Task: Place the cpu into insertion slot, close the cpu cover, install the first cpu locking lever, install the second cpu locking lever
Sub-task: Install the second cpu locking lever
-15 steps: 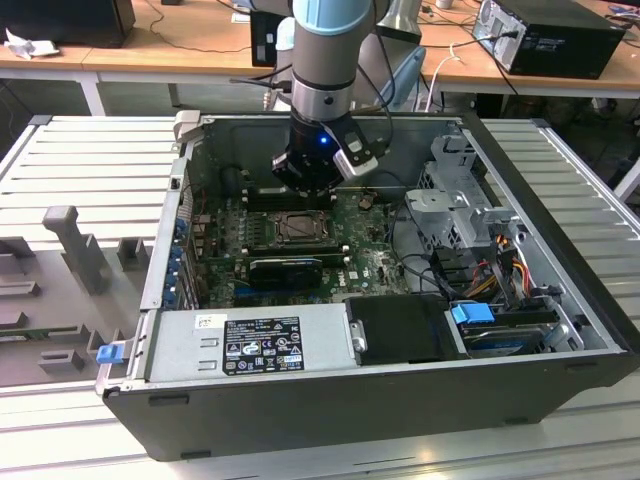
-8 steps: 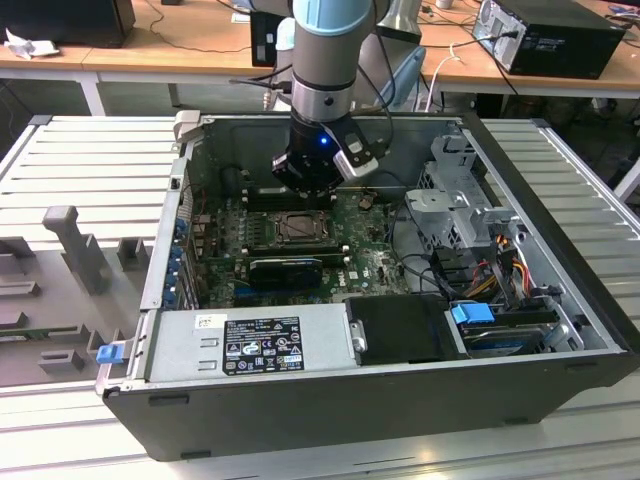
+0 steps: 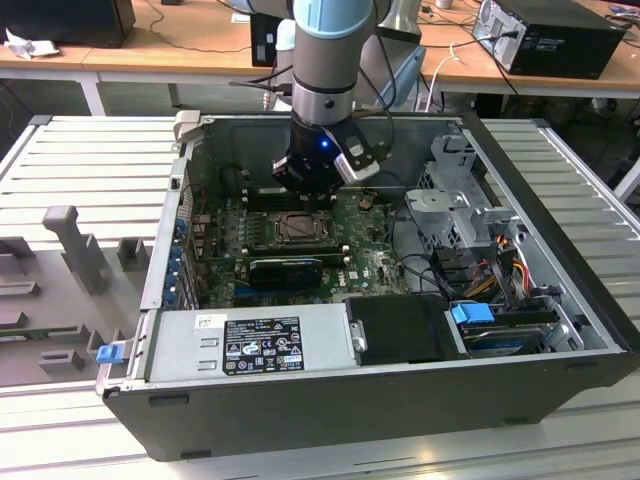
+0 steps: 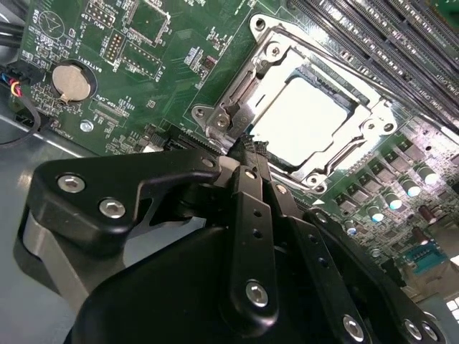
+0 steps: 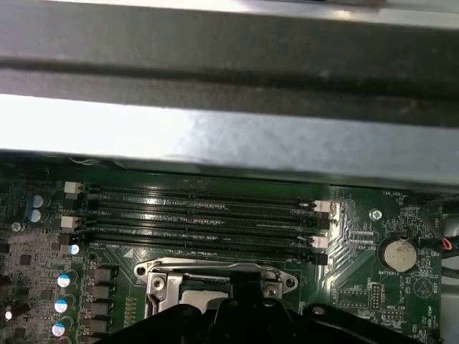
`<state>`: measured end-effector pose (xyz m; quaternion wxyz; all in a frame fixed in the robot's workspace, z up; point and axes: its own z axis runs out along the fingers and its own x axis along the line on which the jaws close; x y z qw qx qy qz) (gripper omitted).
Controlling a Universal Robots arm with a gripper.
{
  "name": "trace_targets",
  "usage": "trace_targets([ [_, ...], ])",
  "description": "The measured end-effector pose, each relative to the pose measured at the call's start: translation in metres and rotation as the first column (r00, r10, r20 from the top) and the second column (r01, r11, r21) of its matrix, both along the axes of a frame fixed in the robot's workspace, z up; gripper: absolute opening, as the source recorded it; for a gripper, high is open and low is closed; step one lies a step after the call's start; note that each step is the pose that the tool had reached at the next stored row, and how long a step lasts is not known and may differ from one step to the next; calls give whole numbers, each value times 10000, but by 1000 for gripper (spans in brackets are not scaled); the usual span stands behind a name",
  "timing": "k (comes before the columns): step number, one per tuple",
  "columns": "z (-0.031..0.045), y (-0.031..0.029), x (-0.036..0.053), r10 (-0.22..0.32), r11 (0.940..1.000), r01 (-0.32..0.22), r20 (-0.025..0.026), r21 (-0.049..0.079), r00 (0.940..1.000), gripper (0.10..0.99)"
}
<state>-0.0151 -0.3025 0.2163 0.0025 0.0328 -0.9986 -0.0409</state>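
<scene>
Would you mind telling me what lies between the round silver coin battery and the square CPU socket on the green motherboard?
In the second wrist view, only bare green circuit board with small chips and printed markings separates the coin battery from the insertion slot.

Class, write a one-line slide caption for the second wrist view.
The tool hovers at the edge of the insertion slot, where the cpu cover frames the pale cpu.
</scene>
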Motion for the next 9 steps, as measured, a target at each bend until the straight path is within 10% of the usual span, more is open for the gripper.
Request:
trace_targets([
  [9, 1, -29, 0, 1, 10000, -1, -1, -2, 10000, 106],
])
